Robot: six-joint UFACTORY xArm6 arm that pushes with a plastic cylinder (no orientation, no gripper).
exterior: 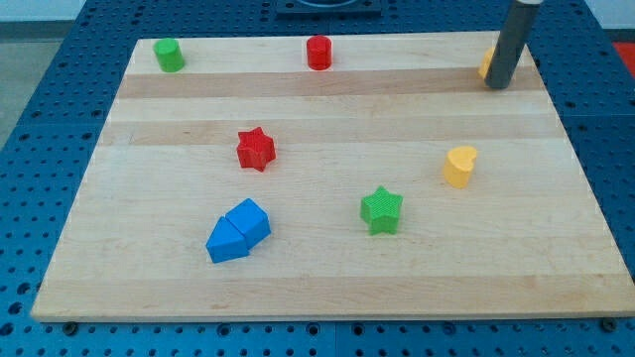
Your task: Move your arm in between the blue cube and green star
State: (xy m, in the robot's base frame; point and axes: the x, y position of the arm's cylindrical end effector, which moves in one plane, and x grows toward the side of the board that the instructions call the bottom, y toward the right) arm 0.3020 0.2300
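Observation:
The blue cube (249,218) sits at the board's lower left, touching a second blue block (226,241) just below and left of it. The green star (381,209) lies to its right, near the lower middle. The dark rod comes down at the view's top right, and my tip (499,85) rests on the board there, far above and right of both blocks. A yellow block (486,62) is partly hidden behind the rod.
A red star (256,149) lies above the blue cube. A yellow heart-shaped block (459,166) sits up and right of the green star. A green cylinder (168,55) and a red cylinder (318,53) stand along the top edge of the wooden board (317,288).

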